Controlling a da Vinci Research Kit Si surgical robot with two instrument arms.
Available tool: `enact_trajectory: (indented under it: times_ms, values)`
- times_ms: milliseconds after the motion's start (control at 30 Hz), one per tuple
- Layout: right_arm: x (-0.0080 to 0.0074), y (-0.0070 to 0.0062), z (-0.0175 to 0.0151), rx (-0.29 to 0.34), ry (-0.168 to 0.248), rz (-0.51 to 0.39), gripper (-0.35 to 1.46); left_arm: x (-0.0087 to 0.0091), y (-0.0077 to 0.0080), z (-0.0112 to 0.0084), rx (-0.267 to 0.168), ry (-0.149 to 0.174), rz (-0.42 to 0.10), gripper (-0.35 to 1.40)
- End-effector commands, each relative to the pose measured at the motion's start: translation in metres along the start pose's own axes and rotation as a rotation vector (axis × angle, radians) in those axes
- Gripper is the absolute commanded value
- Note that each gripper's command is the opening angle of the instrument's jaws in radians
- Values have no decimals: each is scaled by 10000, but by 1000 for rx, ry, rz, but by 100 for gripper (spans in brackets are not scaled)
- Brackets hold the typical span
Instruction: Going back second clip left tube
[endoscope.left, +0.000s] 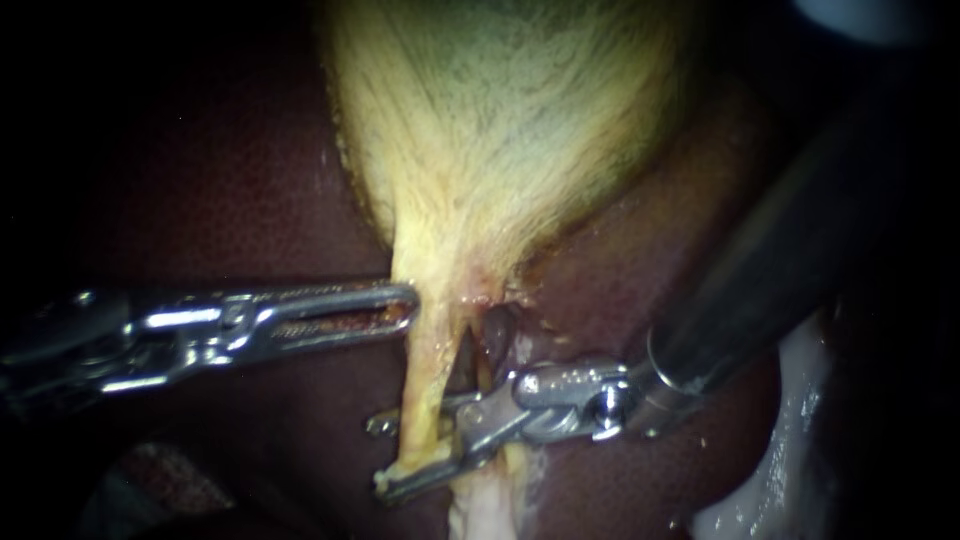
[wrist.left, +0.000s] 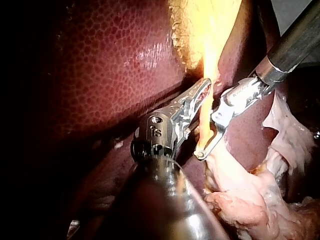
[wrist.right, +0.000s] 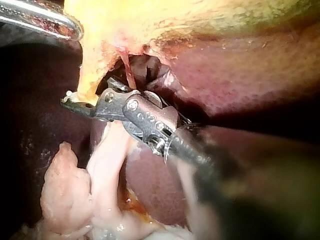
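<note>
Dark red liver (endoscope.left: 250, 200) backs the scene, with the yellow gallbladder (endoscope.left: 500, 110) narrowing downward into the left tube (endoscope.left: 422, 380). The right instrument (endoscope.left: 380, 458) comes in from the upper right. Its jaws stand apart, with the left tube between them low on its length. The left instrument (endoscope.left: 405, 300) has its jaws lying together, tip touching the tube's side higher up. The right wrist view and the endoscope view show a thin reddish strand (wrist.right: 129, 75) crossing the opening just beside the tube. The left wrist view shows lumpy pale tissue (wrist.left: 250, 200) under the right instrument, barely seen in the endoscope view.
</note>
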Motion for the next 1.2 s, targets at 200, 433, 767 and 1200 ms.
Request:
enact_trajectory:
  times_ms: [200, 433, 767, 1200]
  values:
    - [5, -1, -20, -31, 12, 30, 52, 0, 1, -1, 1, 1, 1, -35]
    - [8, -6, -48, -52, 21, 37, 53, 0, 2, -2, 2, 1, 1, -35]
    - [12, -9, -52, -53, 22, 39, 54, 0, 3, -1, 2, 1, 1, -35]
    - [0, -3, -18, -68, -2, -124, 60, 0, 3, 1, 1, 1, 0, -35]
